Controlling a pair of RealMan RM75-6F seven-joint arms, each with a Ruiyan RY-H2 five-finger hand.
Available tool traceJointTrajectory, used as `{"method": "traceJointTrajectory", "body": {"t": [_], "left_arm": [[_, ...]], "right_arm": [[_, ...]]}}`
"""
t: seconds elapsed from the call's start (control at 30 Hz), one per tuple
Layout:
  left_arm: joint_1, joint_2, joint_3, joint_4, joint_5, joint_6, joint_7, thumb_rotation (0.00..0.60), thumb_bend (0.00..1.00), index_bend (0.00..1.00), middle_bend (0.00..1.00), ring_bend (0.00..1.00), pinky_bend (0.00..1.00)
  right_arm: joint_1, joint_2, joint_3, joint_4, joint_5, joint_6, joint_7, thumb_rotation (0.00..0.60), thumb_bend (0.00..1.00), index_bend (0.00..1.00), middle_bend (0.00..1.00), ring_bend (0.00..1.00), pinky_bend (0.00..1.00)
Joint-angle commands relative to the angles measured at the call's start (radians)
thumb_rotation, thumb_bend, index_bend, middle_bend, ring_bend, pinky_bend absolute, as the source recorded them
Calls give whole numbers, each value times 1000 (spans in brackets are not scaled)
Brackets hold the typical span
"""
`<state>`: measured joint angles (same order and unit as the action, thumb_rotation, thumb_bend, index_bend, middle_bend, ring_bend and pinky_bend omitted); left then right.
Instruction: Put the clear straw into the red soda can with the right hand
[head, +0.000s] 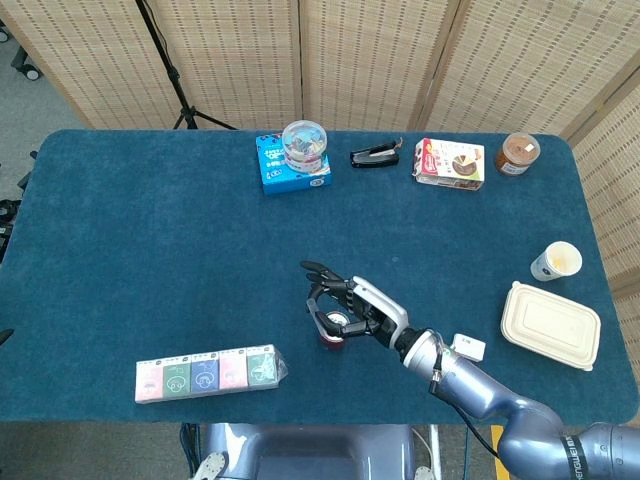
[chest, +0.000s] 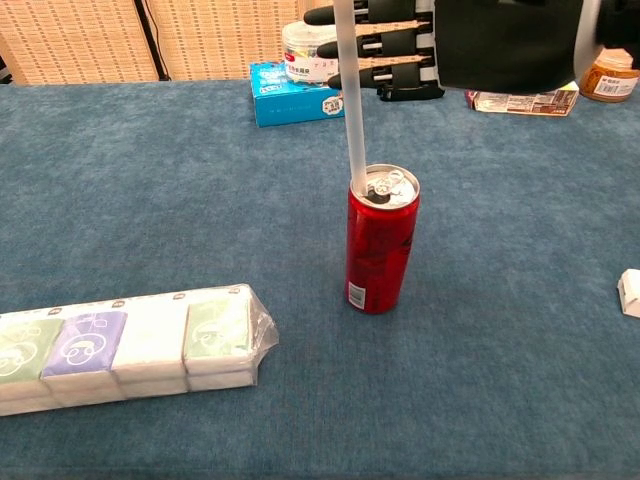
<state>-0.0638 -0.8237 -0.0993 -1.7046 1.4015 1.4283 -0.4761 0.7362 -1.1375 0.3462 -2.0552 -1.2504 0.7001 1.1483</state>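
Chest view: right hand (chest: 500, 40) fingers (chest: 375, 42) grasping clear straw (chest: 348, 90) upright, tip at red soda can (chest: 381, 245) rim, lining up the opening.

Almost nothing can be read. The blue box (chest: 300, 92) at the far side of the desk carries white lettering and a small label, too blurred to make out. The red soda can (chest: 381, 248) has a pale printed patch low on its side, illegible. The row of tissue packs (chest: 125, 345) shows drawn faces and small print along the top edge, too tiny to read.
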Motion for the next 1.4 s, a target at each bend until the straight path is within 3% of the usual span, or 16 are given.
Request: {"method": "traceJointTrajectory", "body": {"t": [0.03,1.0,1.4], "left_arm": [[1,0,0,0,0,1,-1,600,0,0,0,0,0],[0,3,1,5,0,-2,-14,600,0,0,0,0,0],[-2,6,7,9,13,-7,-24,600,0,0,0,0,0]], "right_arm": [[-1,-1,3,2,-1,-2,-2,600,572,544,0,0,0],[-17,-28,8,35,-11,-27,-14,600,573,551,0,0,0],[-22,-47,-14,54,-35,-24,-53,600,573,552,0,0,0]]}}
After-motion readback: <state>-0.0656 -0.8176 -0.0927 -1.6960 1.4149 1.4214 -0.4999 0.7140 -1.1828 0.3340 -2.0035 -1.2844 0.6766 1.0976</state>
